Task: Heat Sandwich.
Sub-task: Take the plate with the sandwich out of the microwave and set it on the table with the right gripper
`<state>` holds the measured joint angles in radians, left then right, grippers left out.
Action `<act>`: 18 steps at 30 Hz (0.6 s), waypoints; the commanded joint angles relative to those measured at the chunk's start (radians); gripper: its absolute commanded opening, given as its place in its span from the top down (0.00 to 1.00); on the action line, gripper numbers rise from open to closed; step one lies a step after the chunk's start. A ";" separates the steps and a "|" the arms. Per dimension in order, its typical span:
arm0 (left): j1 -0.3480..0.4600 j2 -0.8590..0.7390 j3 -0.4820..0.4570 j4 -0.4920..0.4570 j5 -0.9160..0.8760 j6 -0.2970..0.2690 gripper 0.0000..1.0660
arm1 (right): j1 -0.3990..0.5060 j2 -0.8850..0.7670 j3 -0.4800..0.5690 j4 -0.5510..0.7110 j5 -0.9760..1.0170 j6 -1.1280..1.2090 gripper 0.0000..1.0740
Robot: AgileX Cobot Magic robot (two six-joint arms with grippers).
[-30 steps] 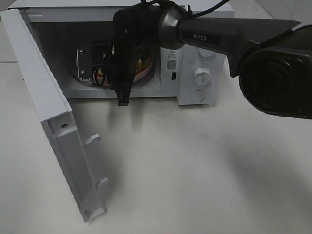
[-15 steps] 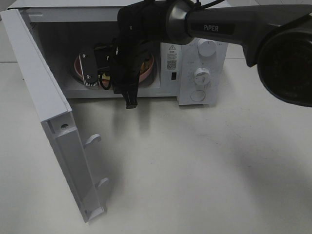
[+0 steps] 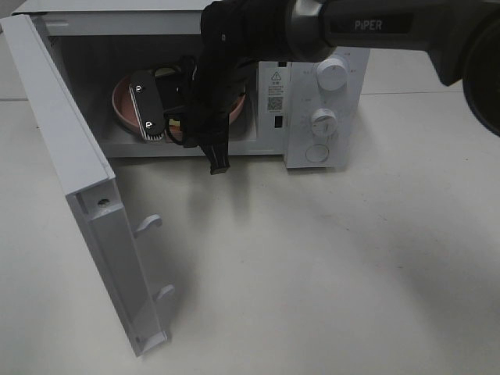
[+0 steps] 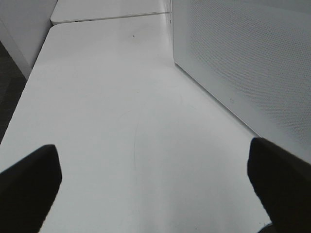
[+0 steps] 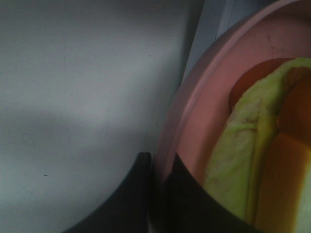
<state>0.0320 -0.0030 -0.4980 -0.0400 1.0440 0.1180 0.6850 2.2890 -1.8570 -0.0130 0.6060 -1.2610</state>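
We see the microwave (image 3: 312, 117) at the far side of the table (image 3: 328, 266), its door (image 3: 86, 195) swung wide open on the left of the high view. The right arm (image 3: 367, 27) reaches across from the right and goes down into the open cavity. Its wrist housing blocks most of the cavity's middle.

Inside the cavity sits the plate (image 3: 123, 98), pink and round. We make out its rim to the left of the arm and a smaller part to the right of it. In the right wrist view the right gripper (image 5: 158, 194) has its jaws pressed together on the plate's rim (image 5: 194, 97), one dark finger (image 5: 129, 194) outside the rim and the other on the inside. The rim runs between them with no gap that we can see.

The sandwich (image 5: 248, 160) lies on the plate, inside the microwave. In the right wrist view we see a pale yellow-green layer, folded, and an orange-yellow layer beside it; the bread is not clear to us from here. It lies just beside the inner finger; we cannot tell whether they touch. In the high view the sandwich is almost all hidden behind the arm.

The left gripper (image 4: 155, 189) hangs over bare table beside the microwave's perforated side wall (image 4: 243, 63). Its jaws stand wide apart, with nothing between them.
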 commanded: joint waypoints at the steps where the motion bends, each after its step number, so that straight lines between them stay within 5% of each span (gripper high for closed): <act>1: 0.003 -0.022 0.002 -0.002 -0.009 -0.007 0.07 | 0.000 -0.043 0.034 0.001 -0.034 -0.017 1.00; 18: 0.003 -0.022 0.002 -0.003 -0.009 -0.007 0.07 | 0.000 -0.202 0.302 0.030 -0.138 -0.147 1.00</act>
<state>0.0320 -0.0030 -0.4980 -0.0400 1.0440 0.1180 0.6850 2.1190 -1.5690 0.0090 0.5020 -1.3740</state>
